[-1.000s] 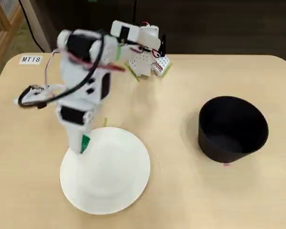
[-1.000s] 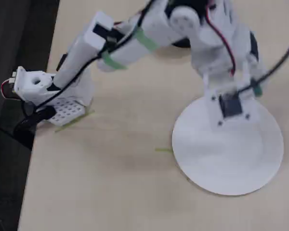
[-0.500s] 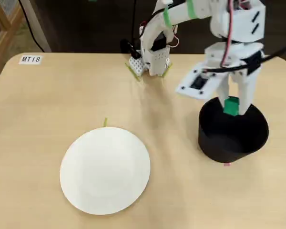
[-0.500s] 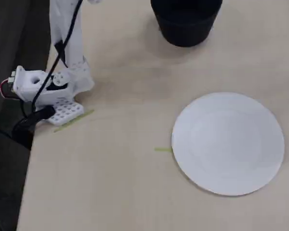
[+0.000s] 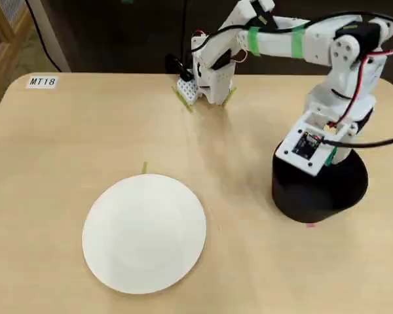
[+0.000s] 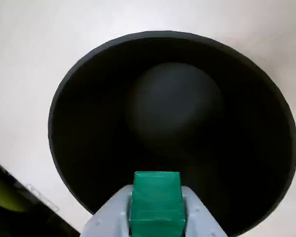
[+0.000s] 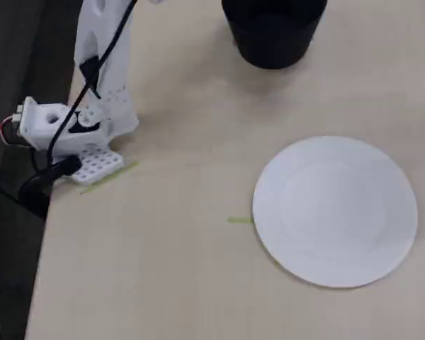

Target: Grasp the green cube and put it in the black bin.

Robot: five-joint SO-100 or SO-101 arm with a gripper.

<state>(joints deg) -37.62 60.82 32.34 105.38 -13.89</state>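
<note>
In the wrist view my gripper (image 6: 156, 210) is shut on the green cube (image 6: 156, 192), which sits between the two light grey fingers (image 6: 111, 217). The cube hangs right above the open mouth of the black bin (image 6: 84, 143), near its lower rim. The bin's inside looks empty. In a fixed view the arm's wrist (image 5: 309, 142) leans over the black bin (image 5: 318, 196) at the table's right; part of the cube shows beside a finger there. In the other fixed view the bin (image 7: 273, 35) stands at the top edge, and the gripper is out of frame.
A large white plate (image 5: 144, 232) lies empty on the tan table, also in the other fixed view (image 7: 336, 209). A thin green tape strip (image 5: 144, 167) sits by its rim. The arm's base (image 5: 209, 82) stands at the far edge. A label (image 5: 41, 82) is at the far left.
</note>
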